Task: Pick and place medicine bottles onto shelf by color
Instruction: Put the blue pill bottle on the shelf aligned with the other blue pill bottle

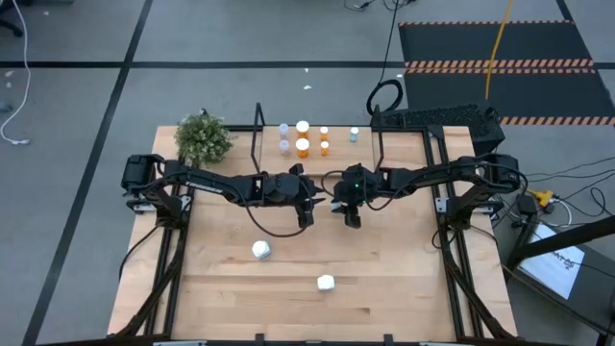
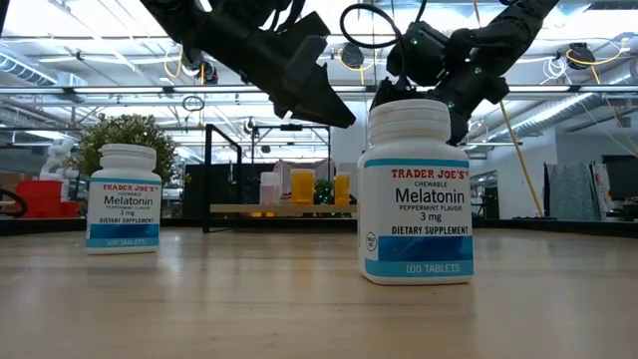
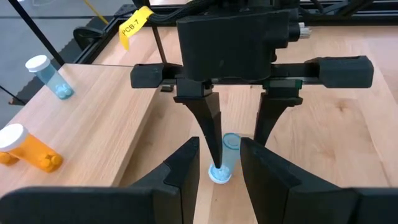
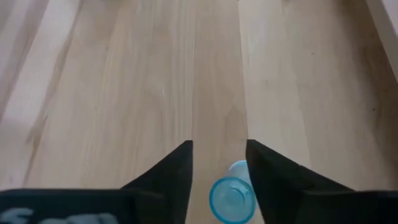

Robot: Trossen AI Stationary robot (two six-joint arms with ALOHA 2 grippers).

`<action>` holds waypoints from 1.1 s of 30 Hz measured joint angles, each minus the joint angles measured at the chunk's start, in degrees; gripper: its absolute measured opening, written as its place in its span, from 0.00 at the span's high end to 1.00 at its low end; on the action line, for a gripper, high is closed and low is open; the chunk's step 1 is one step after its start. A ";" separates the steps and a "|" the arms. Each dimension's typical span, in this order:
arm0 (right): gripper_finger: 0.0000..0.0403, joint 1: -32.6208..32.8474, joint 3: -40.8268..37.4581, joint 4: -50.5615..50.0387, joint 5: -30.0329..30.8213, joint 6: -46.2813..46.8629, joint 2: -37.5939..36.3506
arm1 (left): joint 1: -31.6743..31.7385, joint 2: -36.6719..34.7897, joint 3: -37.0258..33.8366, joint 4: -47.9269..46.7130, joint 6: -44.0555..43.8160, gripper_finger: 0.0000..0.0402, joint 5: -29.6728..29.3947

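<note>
The pale blue bottle [image 3: 224, 158] lies between the two grippers near the middle of the bench [image 1: 384, 298], just in front of the shelf [image 3: 81, 106]. Its body is clear blue plastic, cylindrical. In the left wrist view its long axis runs from the left gripper toward the right gripper, white cap nearest the left one; whether it touches the bench cannot be told.

The right gripper [image 3: 239, 140] reaches in from the right edge, fingers pointing down, and is opening around the bottle. The left gripper [image 3: 217, 165] reaches in from the left edge, its fingers flanking the same bottle; contact cannot be told.

On the shelf stand orange bottles [image 1: 303, 146] and blue bottles [image 1: 284, 130], upright. Two white bottles [image 1: 260, 250] with labels stand upright toward the front edge of the bench. A plant [image 1: 203, 137] sits at the back left corner.
</note>
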 joint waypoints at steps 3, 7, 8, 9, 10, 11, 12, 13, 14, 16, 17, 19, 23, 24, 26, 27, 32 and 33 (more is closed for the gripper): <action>0.59 0.00 0.00 -0.36 0.24 -1.21 0.00 | 0.00 0.00 0.00 0.00 0.00 0.71 0.00; 0.52 0.07 0.00 -1.69 5.59 -2.91 0.00 | 0.00 0.00 0.00 0.00 0.02 0.71 0.00; 0.51 0.07 0.00 -2.00 6.41 -3.44 0.00 | 0.00 0.00 0.00 0.00 0.02 0.71 -0.02; 0.50 0.07 0.00 -2.46 7.22 -4.00 0.00 | 0.00 0.00 0.00 0.00 0.02 0.71 0.00; 0.49 0.07 0.00 -2.91 7.44 -4.51 0.00 | 0.00 0.00 0.00 0.00 0.02 0.71 -0.02; 0.48 0.07 0.00 -3.05 7.46 -4.82 0.00 | 0.00 0.00 0.00 0.00 0.02 0.71 -0.01; 0.48 0.09 0.00 -2.97 7.47 -5.00 0.00 | 0.00 0.00 0.00 0.00 0.04 0.71 -0.02; 0.48 0.09 0.00 -2.73 7.47 -5.11 0.00 | 0.00 0.00 0.00 0.00 0.04 0.71 0.00; 0.48 0.09 0.00 -2.53 7.47 -5.17 0.00 | 0.00 0.00 0.00 0.00 0.04 0.71 0.00; 0.49 0.00 0.00 -2.68 7.47 -5.25 0.00 | 0.00 0.00 0.00 0.00 0.04 0.71 -0.02; 0.51 -0.14 0.00 -2.72 7.47 -5.25 0.00 | 0.00 0.00 0.00 0.00 0.04 0.71 0.00; 0.54 -0.57 0.00 -2.64 7.47 -5.25 0.00 | 0.00 0.00 0.00 0.01 0.04 0.71 0.00; 0.63 -1.40 0.00 -2.76 7.33 -5.25 0.00 | 0.00 0.00 0.00 0.02 0.02 0.71 0.00; 0.66 -1.53 0.00 -2.86 7.31 -5.25 0.00 | 0.00 0.00 0.00 0.04 0.02 0.71 -0.02; 0.71 -1.82 0.00 -2.96 7.28 -5.25 0.00 | 0.00 0.00 0.00 0.02 0.02 0.71 0.00; 0.74 -1.86 0.00 -2.92 7.18 -5.25 0.00 | 0.00 0.00 0.00 0.02 0.00 0.71 -0.01; 0.80 -1.86 -0.03 -3.35 7.12 -5.66 -0.81 | 0.00 0.00 0.00 0.02 -0.96 0.71 0.29; 0.80 -1.86 -0.04 -3.16 7.10 -5.71 -1.35 | 0.00 0.00 0.00 0.05 -1.14 0.71 1.13</action>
